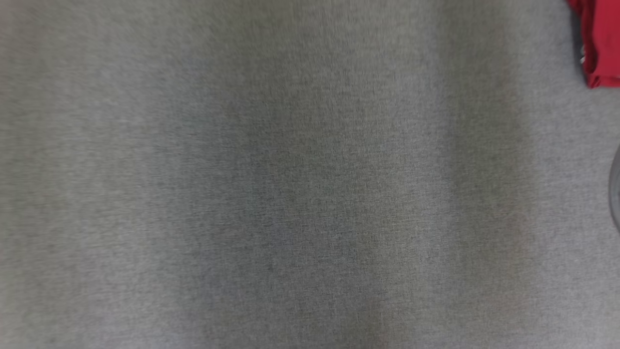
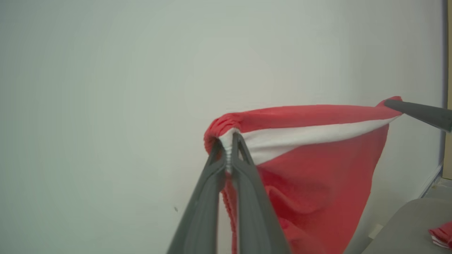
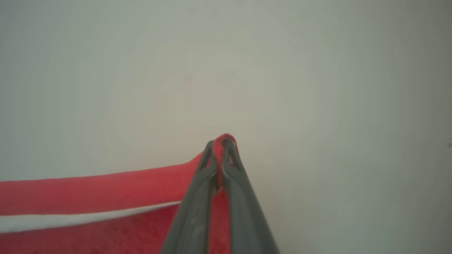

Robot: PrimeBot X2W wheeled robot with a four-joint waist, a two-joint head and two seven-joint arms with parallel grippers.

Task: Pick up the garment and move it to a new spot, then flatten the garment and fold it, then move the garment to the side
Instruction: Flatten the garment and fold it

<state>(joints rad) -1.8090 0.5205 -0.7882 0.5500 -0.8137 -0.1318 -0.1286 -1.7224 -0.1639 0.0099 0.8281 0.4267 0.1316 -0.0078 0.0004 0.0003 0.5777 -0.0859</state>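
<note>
The garment hangs clear of the grey table, its top edge stretched between the left gripper and right gripper, each pinching it. On the table lies a red cloth bundle, blurred and cut off.

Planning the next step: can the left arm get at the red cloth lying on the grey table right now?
Probably not yet: the left tool is shut on the garment, stretched across to the right tool. It would have to let go before reaching that red cloth on the table.
</note>
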